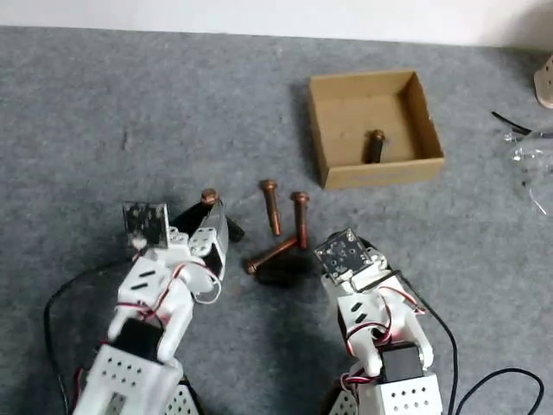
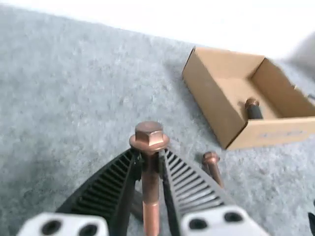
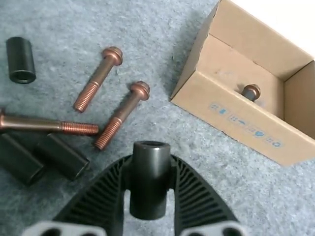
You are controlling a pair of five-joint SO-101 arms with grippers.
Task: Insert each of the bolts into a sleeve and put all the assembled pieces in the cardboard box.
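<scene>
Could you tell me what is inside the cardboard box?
One copper-coloured bolt in a black sleeve rests inside the brown cardboard box; its front wall hides the sleeve's lower end.

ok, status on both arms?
Left gripper shut on a bolt. Right gripper shut on a sleeve. One assembled piece in cardboard box. Three loose bolts between the arms.
</scene>
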